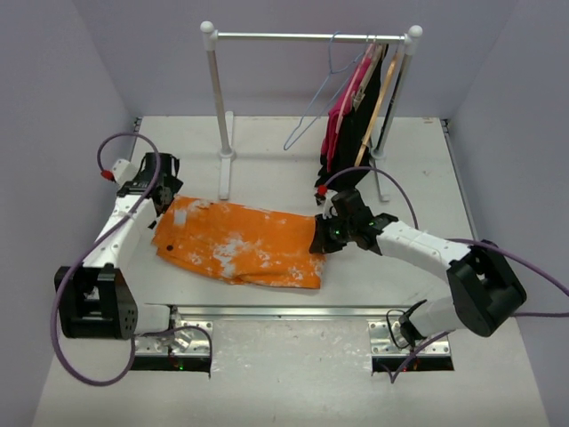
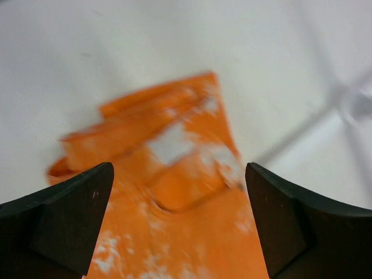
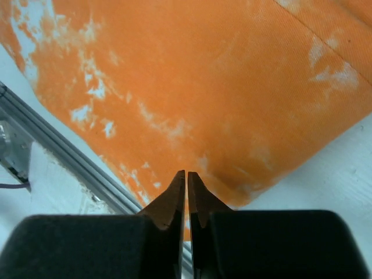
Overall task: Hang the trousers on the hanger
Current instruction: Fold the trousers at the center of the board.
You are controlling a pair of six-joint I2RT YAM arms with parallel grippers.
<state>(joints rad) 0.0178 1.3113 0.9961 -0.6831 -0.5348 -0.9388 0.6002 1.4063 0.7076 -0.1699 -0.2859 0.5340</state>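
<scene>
- White desk (image 1: 267,151) carries the trousers (image 1: 240,245) flat; the wire hanger (image 1: 308,109) hangs bare.
- My right hand (image 3: 187,185) hovers shut over their edge; my left hand (image 2: 179,203) gapes, released.

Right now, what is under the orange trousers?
Only the white table shows around the trousers, which lie flat on it. Anything beneath the cloth is covered; no bulge suggests an object. The hanger hangs apart on the rack.

White table (image 1: 427,160) bears flat orange trousers (image 1: 240,245) and a clothes rack (image 1: 216,98).
</scene>
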